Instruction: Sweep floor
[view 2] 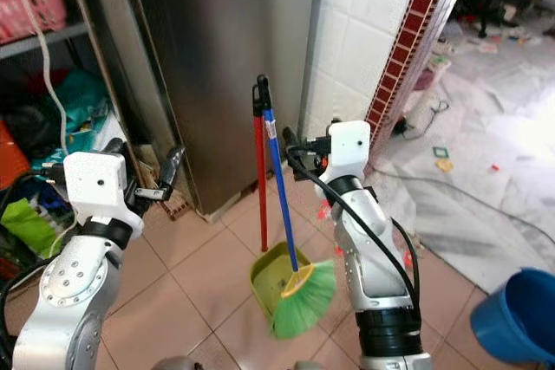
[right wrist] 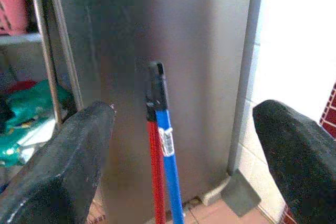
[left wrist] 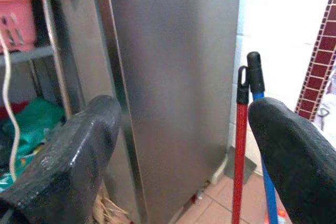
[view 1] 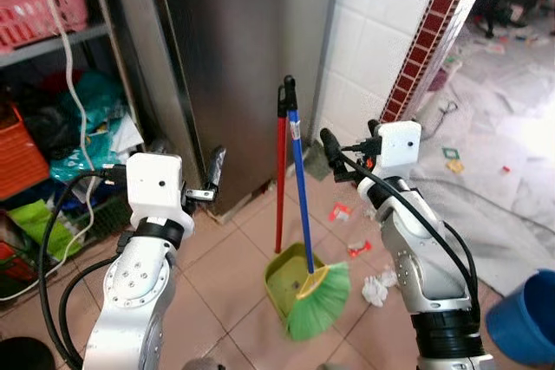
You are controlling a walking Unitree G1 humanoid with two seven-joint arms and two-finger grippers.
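Broom, blue-handled with green bristles, is standing mid-frame in front of the steel cabinet, beside the red-handled dustpan. I'm holding the left gripper and the right gripper raised, jaws spread, ready to take it.

A blue-handled green broom and red-handled dustpan stand in front of the steel cabinet, between both raised grippers.

Broom: blue handle, green bristles. Dustpan: olive-green, red handle. Steel-grey fridge, white wall tiles, dark-red mosaic strip, blue bucket.
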